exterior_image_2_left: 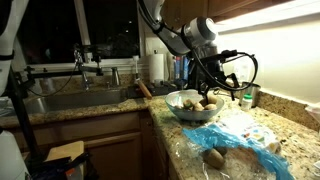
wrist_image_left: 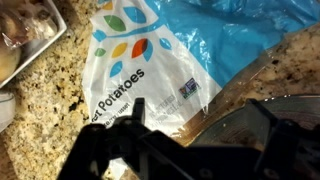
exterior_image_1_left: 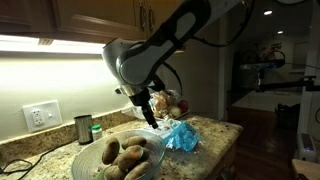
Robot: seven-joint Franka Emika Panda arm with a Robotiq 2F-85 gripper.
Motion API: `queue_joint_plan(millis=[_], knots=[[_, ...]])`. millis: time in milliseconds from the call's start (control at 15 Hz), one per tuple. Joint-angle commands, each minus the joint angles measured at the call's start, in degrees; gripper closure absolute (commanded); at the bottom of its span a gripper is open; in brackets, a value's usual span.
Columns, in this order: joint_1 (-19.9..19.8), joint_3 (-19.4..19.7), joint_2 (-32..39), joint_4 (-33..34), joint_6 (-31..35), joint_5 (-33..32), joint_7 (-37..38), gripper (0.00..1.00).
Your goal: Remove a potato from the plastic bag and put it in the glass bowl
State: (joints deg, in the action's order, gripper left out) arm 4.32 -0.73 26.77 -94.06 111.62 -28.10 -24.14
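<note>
**First speaker:** What was shown from outside?

**Second speaker:** In an exterior view, a wide round bowl of clear glass (exterior_image_1_left: 155,150) was seen on a speckled granite counter (exterior_image_1_left: 215,128), with brown potatoes (exterior_image_1_left: 120,155) lying in it. Just beside it lay a crinkly plastic bag, blue and see-through (exterior_image_1_left: 182,137). The black two-fingered gripper (exterior_image_1_left: 150,115) was hung above the gap between bowl and bag. Its jaws could not be read there. A small dark metal cup (exterior_image_1_left: 83,128) stood apart by the wall.

**First speaker:** And from outside again?

**Second speaker:** In an exterior view, the bag (exterior_image_2_left: 240,138) was spread on the near counter. A brown potato (exterior_image_2_left: 214,157) showed at its near end, though whether it lay inside the film could not be told. The bowl (exterior_image_2_left: 185,113) stood behind, with the gripper (exterior_image_2_left: 208,88) over it.

**First speaker:** The wrist view?

**Second speaker:** The bag (wrist_image_left: 150,50), white and blue with printed lettering, filled only part of the picture. The gripper (wrist_image_left: 200,125) was seen with its fingers spread apart and nothing between them.

**First speaker:** How would a potato handle?

**Second speaker:** It was judged firm, rounded and fairly heavy, not fragile. The film was judged limp and slippery, so a hold across the potato's narrow middle, clear of the plastic, was thought best.
</note>
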Motion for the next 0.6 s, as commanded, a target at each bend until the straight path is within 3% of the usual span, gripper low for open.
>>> queue_joint_plan(millis=[0,133,200,533], knots=[[-0.1,0.4,-7.7,-10.0,3.5,-2.5,5.0,0.00],[-0.3,0.5,-9.3,-11.8,3.8,-3.0,6.1,0.00],[-0.3,-0.3,-4.4,-5.5,0.8,-1.4,3.6,0.00],[-0.4,-0.1,-6.5,-7.9,1.3,-1.6,4.5,0.00]])
